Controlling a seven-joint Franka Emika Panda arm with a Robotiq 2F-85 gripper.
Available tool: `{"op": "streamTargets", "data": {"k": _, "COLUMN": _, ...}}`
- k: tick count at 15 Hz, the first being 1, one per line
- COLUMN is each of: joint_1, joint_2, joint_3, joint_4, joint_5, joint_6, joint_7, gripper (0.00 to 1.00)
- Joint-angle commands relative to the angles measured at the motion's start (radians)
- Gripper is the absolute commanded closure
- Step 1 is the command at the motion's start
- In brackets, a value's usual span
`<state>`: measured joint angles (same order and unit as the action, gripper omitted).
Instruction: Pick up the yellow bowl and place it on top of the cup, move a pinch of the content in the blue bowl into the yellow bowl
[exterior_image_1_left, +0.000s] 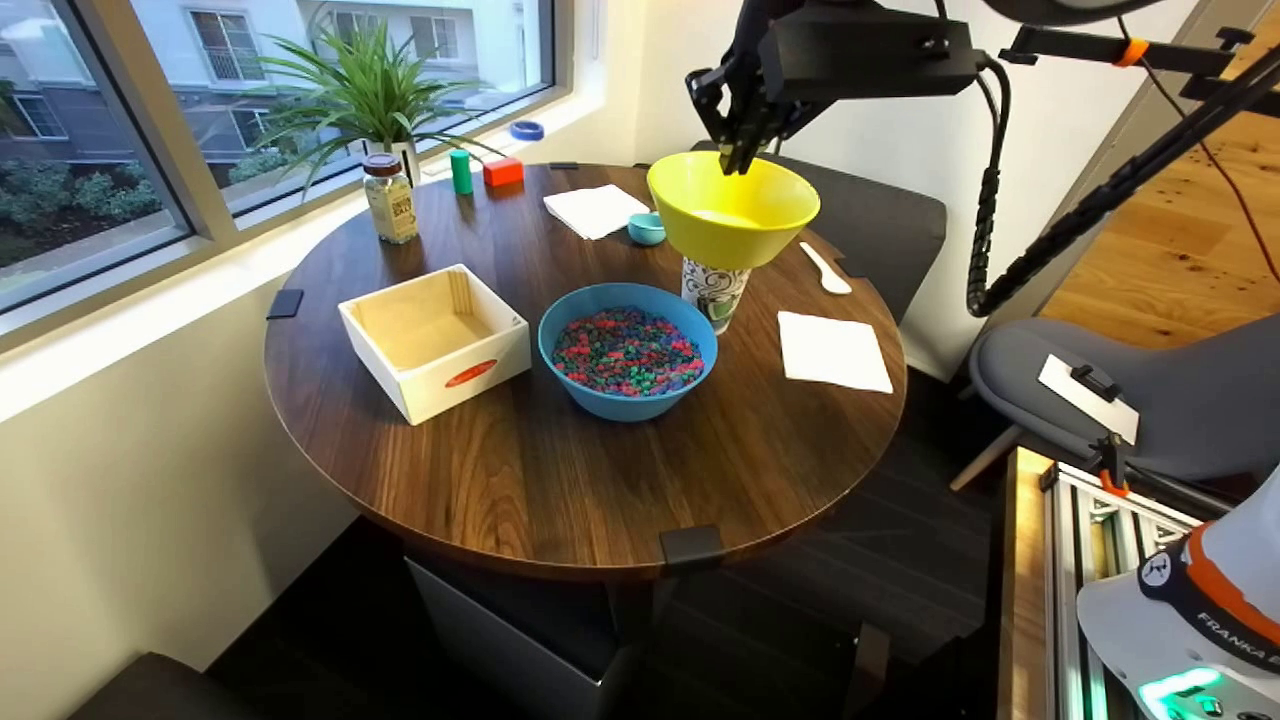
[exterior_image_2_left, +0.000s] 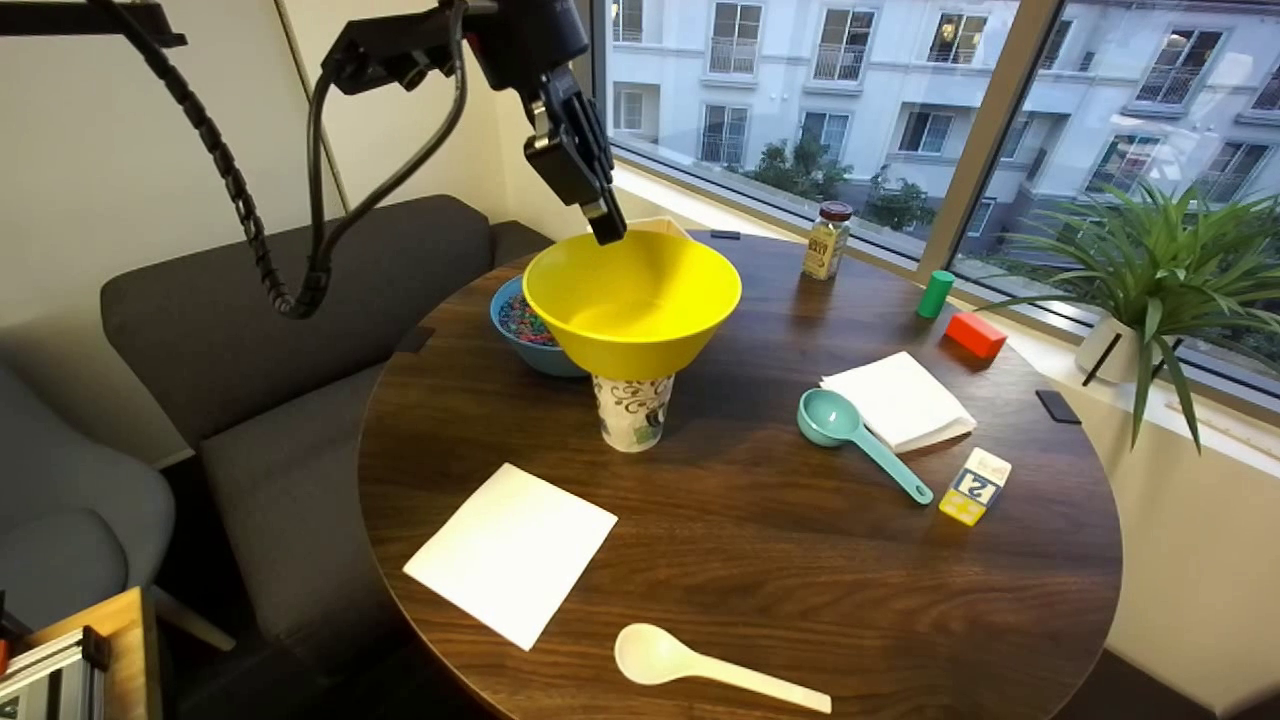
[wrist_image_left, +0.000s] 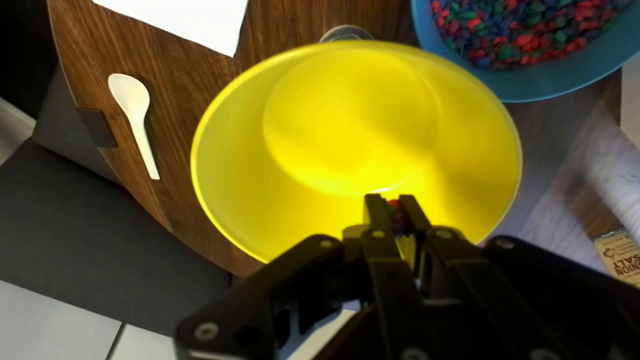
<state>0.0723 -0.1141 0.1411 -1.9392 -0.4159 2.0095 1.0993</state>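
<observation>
In an exterior view a white spoon (exterior_image_2_left: 735, 675) lies at the near edge of the round table (exterior_image_2_left: 800, 590), and a paper napkin (exterior_image_2_left: 512, 555) lies toward its left edge. A toy block (exterior_image_2_left: 975, 487) rests by the right edge; farther in, a teal scoop (exterior_image_2_left: 829, 417) lies beside a folded napkin (exterior_image_2_left: 900, 398). Left of the middle stands the upright cup (exterior_image_2_left: 633, 412), with the yellow bowl (exterior_image_2_left: 640, 348) resting on top. Over that bowl hangs the gripper (exterior_image_2_left: 606, 226), its fingers pinched around a few red and green bits (wrist_image_left: 395, 212) in the wrist view; whether the tips dip below the rim I cannot tell. Behind, toward the far left edge, the blue bowl (exterior_image_2_left: 548, 360) holds many more. Along the far right edge sit a red block (exterior_image_2_left: 975, 337) and a green cylinder (exterior_image_2_left: 936, 294), then a jar (exterior_image_2_left: 826, 242) by the far edge and a pale box (exterior_image_2_left: 662, 227), partly hidden.
</observation>
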Motion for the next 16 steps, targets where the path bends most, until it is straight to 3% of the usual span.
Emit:
{"op": "streamTargets", "data": {"k": 1, "joint_1": -0.009, "joint_2": -0.026, "joint_3": -0.004, "joint_4": -0.048, "joint_5": -0.003, "joint_6": 0.002, "joint_7": 0.028, "gripper": 0.84}}
{"op": "streamTargets", "data": {"k": 2, "joint_1": -0.012, "joint_2": -0.025, "joint_3": -0.005, "joint_4": -0.05, "joint_5": -0.003, "joint_6": 0.004, "joint_7": 0.027, "gripper": 0.65}}
{"op": "streamTargets", "data": {"k": 10, "joint_1": -0.015, "joint_2": -0.032, "joint_3": -0.004, "joint_4": -0.043, "joint_5": -0.008, "joint_6": 0.004, "joint_7": 0.033, "gripper": 0.04}}
{"op": "streamTargets", "data": {"k": 16, "joint_1": -0.013, "joint_2": -0.09, "joint_3": 0.013, "joint_4": -0.034, "joint_5": -0.016, "joint_6": -0.023, "joint_7": 0.027, "gripper": 0.0}}
